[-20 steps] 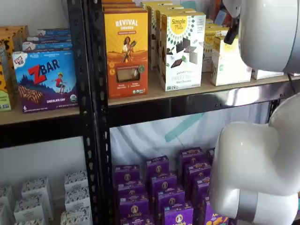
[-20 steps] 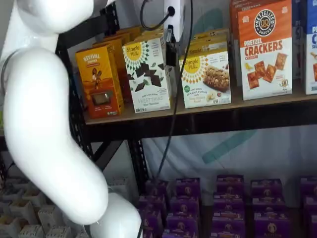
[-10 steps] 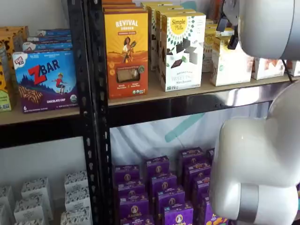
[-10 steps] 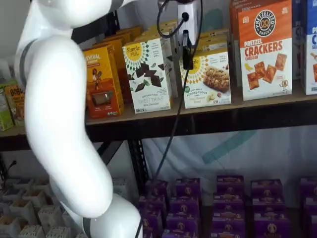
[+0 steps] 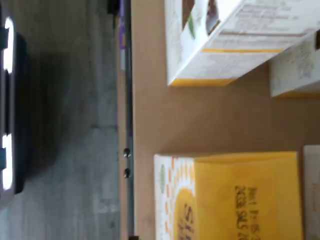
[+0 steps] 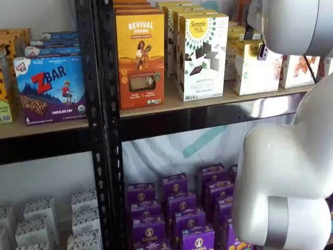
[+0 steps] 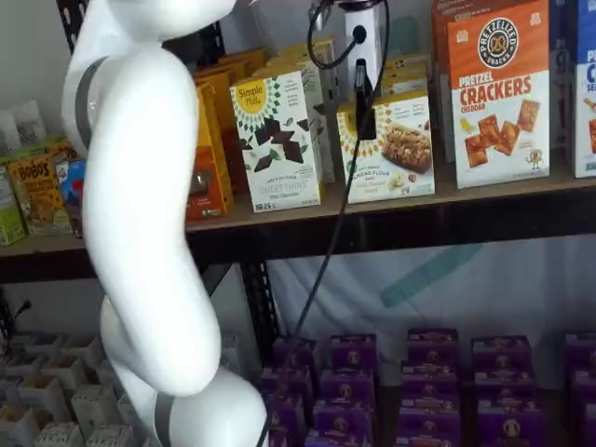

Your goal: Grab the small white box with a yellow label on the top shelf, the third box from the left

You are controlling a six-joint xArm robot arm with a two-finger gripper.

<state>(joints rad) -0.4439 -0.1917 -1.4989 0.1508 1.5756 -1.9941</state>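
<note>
The small white box (image 7: pixel 391 149) stands on the top shelf (image 7: pixel 494 191), between the taller white box with chocolate squares (image 7: pixel 279 140) and the pretzel cracker box (image 7: pixel 498 93). It also shows in a shelf view (image 6: pixel 254 70), cream-white with a yellow patch and a green dot. My gripper (image 7: pixel 365 128) hangs from its white body just in front of the box's left part. Only one black finger shows, side-on, so I cannot tell whether it is open. In the wrist view two white-and-yellow cartons (image 5: pixel 235 195) stand on the tan board (image 5: pixel 200 120).
An orange Revival box (image 6: pixel 139 57) stands left of the chocolate-squares box. My white arm (image 7: pixel 140 214) fills the left of one shelf view and the right of the other (image 6: pixel 286 172). A black cable (image 7: pixel 326 242) hangs from the gripper. Purple boxes (image 7: pixel 428 372) fill the lower level.
The arm has swung right along the shelf. The black finger has moved from the chocolate-squares box to in front of the small white box.
</note>
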